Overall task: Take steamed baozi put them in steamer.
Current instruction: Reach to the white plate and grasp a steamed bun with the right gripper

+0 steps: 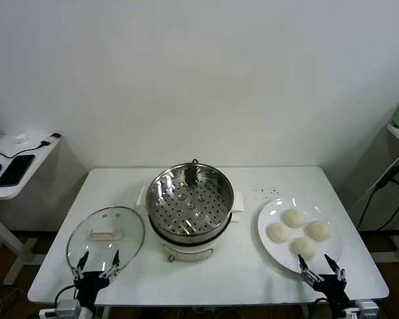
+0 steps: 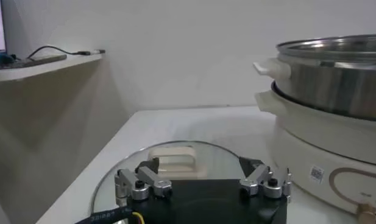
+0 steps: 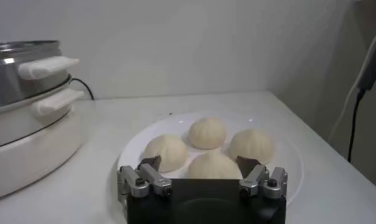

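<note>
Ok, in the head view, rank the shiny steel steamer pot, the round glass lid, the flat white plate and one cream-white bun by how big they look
1. Shiny round steel steamer, widest across.
2. Flat white plate and round glass lid: look about alike, so no ranking between them.
3. Any one small cream-white domed bun, clearly smallest; all four look similar.
</note>
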`<state>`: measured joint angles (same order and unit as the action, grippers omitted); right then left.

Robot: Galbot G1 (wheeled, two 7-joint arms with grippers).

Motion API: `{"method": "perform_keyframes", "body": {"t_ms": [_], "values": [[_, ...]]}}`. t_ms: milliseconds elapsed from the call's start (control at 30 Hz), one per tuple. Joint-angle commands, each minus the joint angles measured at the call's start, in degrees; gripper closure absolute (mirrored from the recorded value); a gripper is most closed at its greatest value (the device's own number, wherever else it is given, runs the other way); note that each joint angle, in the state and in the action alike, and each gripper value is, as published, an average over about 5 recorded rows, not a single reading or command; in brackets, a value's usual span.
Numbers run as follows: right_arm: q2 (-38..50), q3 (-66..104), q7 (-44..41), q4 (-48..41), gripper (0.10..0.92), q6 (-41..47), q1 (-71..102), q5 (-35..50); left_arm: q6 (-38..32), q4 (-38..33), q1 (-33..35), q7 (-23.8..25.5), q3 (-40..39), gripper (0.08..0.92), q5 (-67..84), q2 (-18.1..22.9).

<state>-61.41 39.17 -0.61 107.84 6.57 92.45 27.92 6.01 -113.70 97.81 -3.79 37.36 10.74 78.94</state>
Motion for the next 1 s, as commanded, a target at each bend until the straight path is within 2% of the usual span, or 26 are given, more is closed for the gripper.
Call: {"method": "perform_keyframes", "body": {"t_ms": [33, 133, 233, 400, 500, 633, 733, 867, 1000], "values": [[9.5, -1.8, -0.3, -5.9, 0.203, 6.5, -20.8, -2.2, 0.2, -0.3, -0.4, 0.1, -0.4, 0.177, 0.2, -0.3], [15.4, -7.0, -3.9, -11.2, 0.203, 8.4, -29.6, -3.0, 0.1, -0.1, -0.7, 0.1, -0.6, 0.177, 0.2, -0.4], [23.1, -17.1, -11.2, -17.8, 0.203, 9.3, -40.8, -4.9, 0.1, 0.1, -1.0, 0.1, -0.7, 0.177, 0.2, -0.5], [36.4, -40.2, -30.3, -25.6, 0.203, 8.9, -59.7, -8.3, 0.0, 0.3, -1.3, 0.1, -0.9, 0.177, 0.3, -0.3], [41.0, -56.8, -42.6, -29.5, 0.203, 5.5, -74.3, -9.8, -0.1, 0.5, -1.4, 0.1, -0.9, 0.177, 0.3, -0.2], [41.9, -84.6, -58.1, -36.8, 0.203, -4.1, -99.1, -12.4, -0.2, 0.6, -1.6, 0.1, -1.0, 0.177, 0.3, -0.1], [40.1, -103.1, -65.7, -41.1, 0.203, -8.6, -115.2, -14.1, -0.3, 0.7, -1.7, 0.1, -1.1, 0.177, 0.3, 0.0], [35.9, -121.9, -71.1, -44.5, 0.203, -10.7, -129.4, -15.2, -0.3, 0.7, -1.8, 0.2, -1.2, 0.177, 0.2, -0.1], [31.5, -129.5, -71.2, -45.9, 0.203, -9.1, -133.3, -12.5, -0.4, 1.2, -2.1, 0.2, -1.3, 0.177, 0.2, -0.2]]}}
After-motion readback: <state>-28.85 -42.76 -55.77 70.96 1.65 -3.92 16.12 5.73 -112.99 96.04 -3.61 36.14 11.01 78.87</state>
